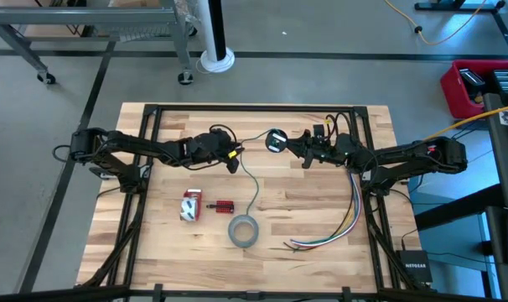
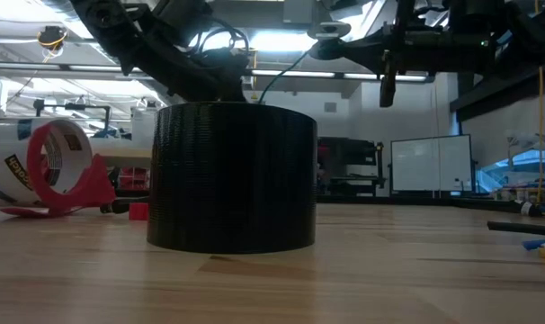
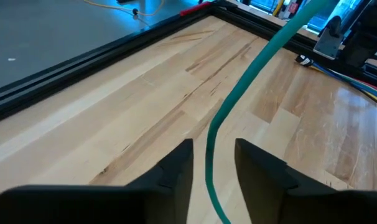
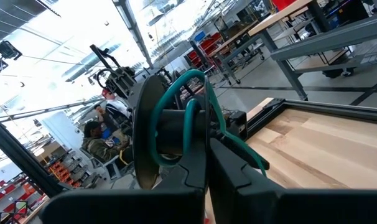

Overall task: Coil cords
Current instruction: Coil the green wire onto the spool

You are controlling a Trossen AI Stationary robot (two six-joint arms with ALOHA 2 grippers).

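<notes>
Cord, thin, dark grey-green, one item. Judged light and limp: it sags and curves under its own weight, will not hold a shape unless wound under tension, and looks smooth enough to slide through a loose grip. Best taken near the spool end for winding, and farther along for guiding.

Location: one end is wound on a small round disc-like spool held above the far middle of the table; from there it runs left to the left gripper, then drops and trails toward the near side, ending beside the grey tape roll.

Right gripper: closed on the rim of one of the spool's flanges, a few turns of cord looped around the hub.

Left gripper: fingers slightly apart, cord passing between them; whether they pinch it cannot be told.

Also present: multicoloured wires at near right, red tape dispenser at near left.
</notes>
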